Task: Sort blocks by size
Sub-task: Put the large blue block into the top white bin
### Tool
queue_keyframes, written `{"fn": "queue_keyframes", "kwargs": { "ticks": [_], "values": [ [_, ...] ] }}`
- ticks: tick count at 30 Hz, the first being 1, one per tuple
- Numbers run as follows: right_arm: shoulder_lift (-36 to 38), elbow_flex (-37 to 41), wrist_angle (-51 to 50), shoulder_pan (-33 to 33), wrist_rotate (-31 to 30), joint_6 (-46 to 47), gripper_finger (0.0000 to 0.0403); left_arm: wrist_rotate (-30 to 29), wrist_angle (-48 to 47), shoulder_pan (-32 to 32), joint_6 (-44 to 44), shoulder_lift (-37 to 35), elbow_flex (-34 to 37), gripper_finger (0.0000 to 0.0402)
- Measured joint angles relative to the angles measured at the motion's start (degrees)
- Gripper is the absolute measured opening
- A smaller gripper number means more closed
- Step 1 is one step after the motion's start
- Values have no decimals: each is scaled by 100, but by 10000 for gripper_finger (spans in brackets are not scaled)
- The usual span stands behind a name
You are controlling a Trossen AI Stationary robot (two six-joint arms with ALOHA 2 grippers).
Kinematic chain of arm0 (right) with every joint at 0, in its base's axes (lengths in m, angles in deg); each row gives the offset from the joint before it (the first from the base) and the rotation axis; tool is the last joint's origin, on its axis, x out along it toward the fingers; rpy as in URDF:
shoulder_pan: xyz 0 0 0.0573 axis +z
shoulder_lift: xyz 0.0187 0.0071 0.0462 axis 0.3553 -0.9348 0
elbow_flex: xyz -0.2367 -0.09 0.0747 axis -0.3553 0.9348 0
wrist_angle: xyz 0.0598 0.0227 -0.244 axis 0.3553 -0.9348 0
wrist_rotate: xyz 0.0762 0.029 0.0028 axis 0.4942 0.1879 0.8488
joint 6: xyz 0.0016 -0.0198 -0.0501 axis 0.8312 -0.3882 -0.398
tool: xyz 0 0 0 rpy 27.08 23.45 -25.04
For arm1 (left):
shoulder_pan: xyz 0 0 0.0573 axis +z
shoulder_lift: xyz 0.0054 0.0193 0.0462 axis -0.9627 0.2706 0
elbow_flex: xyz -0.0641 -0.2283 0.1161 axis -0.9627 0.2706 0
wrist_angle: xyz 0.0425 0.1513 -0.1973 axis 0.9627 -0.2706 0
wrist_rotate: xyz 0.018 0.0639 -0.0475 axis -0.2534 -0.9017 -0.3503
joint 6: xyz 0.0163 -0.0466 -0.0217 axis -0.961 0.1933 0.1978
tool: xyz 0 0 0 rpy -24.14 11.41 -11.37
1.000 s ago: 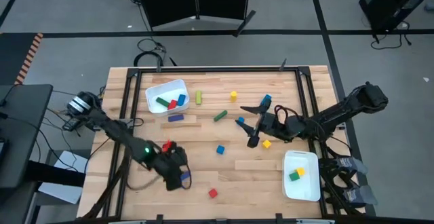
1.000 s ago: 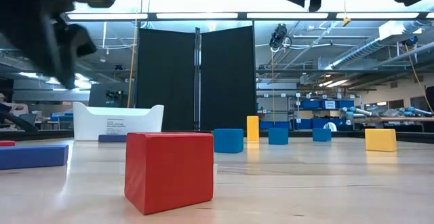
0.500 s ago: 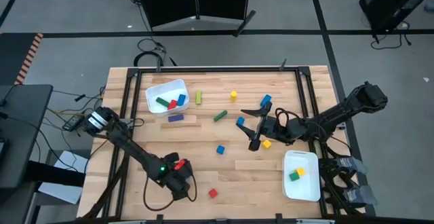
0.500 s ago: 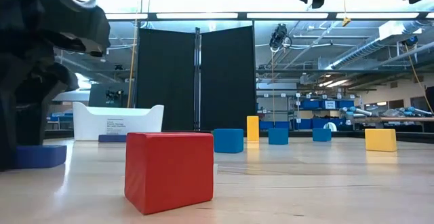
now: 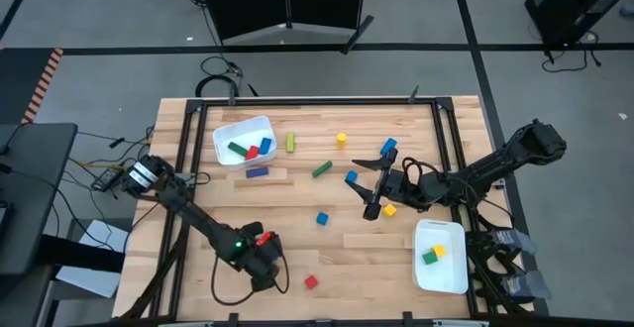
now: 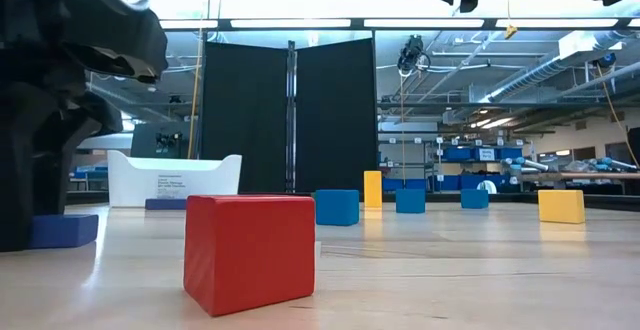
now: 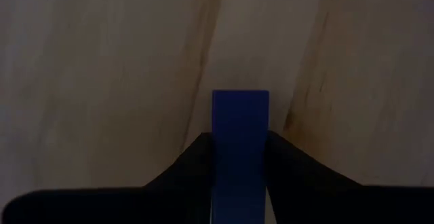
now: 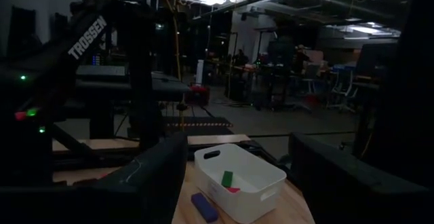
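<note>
Overhead strip lights glare down on a pale wooden table (image 5: 297,193) scattered with small coloured blocks. At its near edge, left of centre, the left gripper (image 5: 265,265) is pressed down to the boards, and its wrist camera shows both dark fingers (image 7: 186,166) squeezed against the two sides of a long blue block (image 7: 239,149) lying flat on the wood. A red cube (image 5: 311,282) sits just to its right, looming large in the low view. The right gripper (image 5: 372,193) hovers above the table's middle with its fingers spread wide and nothing between them; a yellow cube (image 5: 389,209) lies just beside it, and a blue cube (image 5: 322,218) rests a little to its left. One white tray (image 5: 238,131) at the far left corner holds green, red and blue blocks, with another blue bar (image 5: 257,172) lying just outside it. A second white tray (image 5: 442,268) at the near right corner holds a green block and a yellow one.
</note>
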Motion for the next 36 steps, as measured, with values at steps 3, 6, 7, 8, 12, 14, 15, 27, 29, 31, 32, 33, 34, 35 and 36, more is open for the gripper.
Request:
{"fn": "queue_keyframes", "kwargs": {
  "ticks": [3,6,7,8,12,14,15,27,29,31,32,33,34,35,36],
  "values": [
    [0,0,0,0,0,-2,268,-234,146,128,-275,-228,45,104],
    [-1,0,-3,-20,0,1,268,-844,127,320,-695,-805,37,104],
    [-1,0,-5,-25,0,7,268,-994,161,386,-858,-1017,43,104],
    [-2,0,-9,-39,1,7,268,-1109,196,481,-1001,-1226,93,104],
    [-7,-2,-51,-108,2,110,268,-1739,45,992,-1368,-2180,438,104],
    [-41,-2,-58,-166,2,177,268,-2041,-47,1350,-1422,-2694,718,104],
    [-50,-2,-108,-184,2,207,268,-2130,-71,1549,-1470,-2942,892,104],
    [-50,-2,-304,-321,26,430,268,-2136,619,4542,-2052,-4823,2537,104],
    [-50,-2,-339,-321,30,510,268,-1688,836,5074,-2216,-4828,2701,104],
    [-49,-5,-483,-321,31,672,268,-1355,1105,5511,-2374,-4804,2831,104],
    [-48,-9,-641,-321,33,806,268,-1289,1219,5716,-2405,-4772,2889,104],
    [-48,-22,-880,-321,33,961,268,-1222,1273,5901,-2431,-4735,2950,104],
    [-48,-66,-1221,-321,48,1161,268,-1080,1292,6077,-2512,-4698,3014,104],
    [-48,-125,-1583,-321,59,1372,268,-932,1311,6216,-2534,-4657,3043,108],
    [-48,-193,-1978,-321,59,1588,269,-811,1398,6332,-2550,-4635,3056,124]
  ]
}}
